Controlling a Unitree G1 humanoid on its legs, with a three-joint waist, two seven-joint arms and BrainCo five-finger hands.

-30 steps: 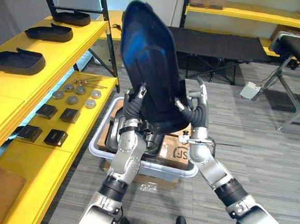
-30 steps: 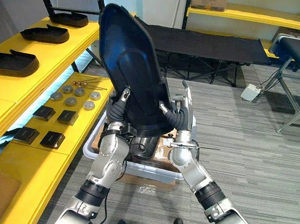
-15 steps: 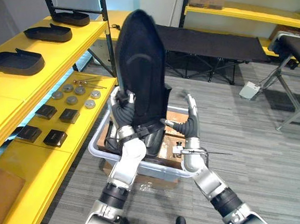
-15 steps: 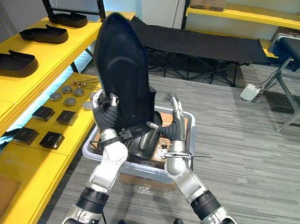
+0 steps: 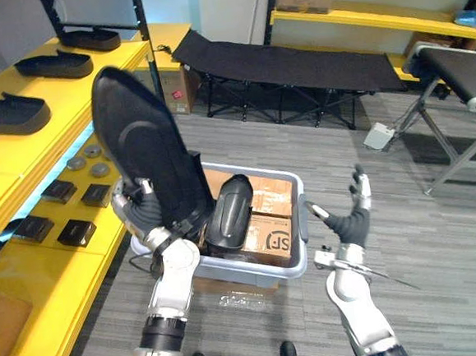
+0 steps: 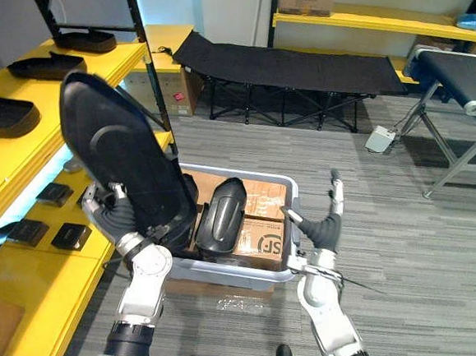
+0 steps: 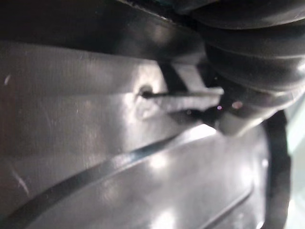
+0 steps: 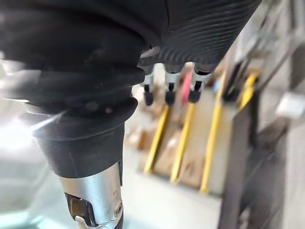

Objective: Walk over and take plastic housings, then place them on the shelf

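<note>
A large black plastic housing (image 5: 141,153) stands tilted above the left end of the grey bin (image 5: 298,223). My left hand (image 5: 144,212) grips its left side edge; the left wrist view shows the housing's glossy inner face (image 7: 119,167) right against the hand. My right hand (image 5: 350,220) hangs free to the right of the bin, fingers (image 8: 167,90) straight and pointing up, holding nothing. A second black housing (image 5: 229,216) leans inside the bin on cardboard boxes (image 5: 267,233).
A yellow shelf (image 5: 32,132) runs along the left and carries three black housings (image 5: 2,114), (image 5: 52,65), (image 5: 87,37). Its lower level (image 5: 14,270) holds small black blocks and metal discs. A black cot (image 5: 295,62) and a grey stand (image 5: 455,111) stand behind.
My right hand has let go of the housing and moved out to the right of the bin. The left hand has swung the housing left and tilted it. The camera shifted too.
</note>
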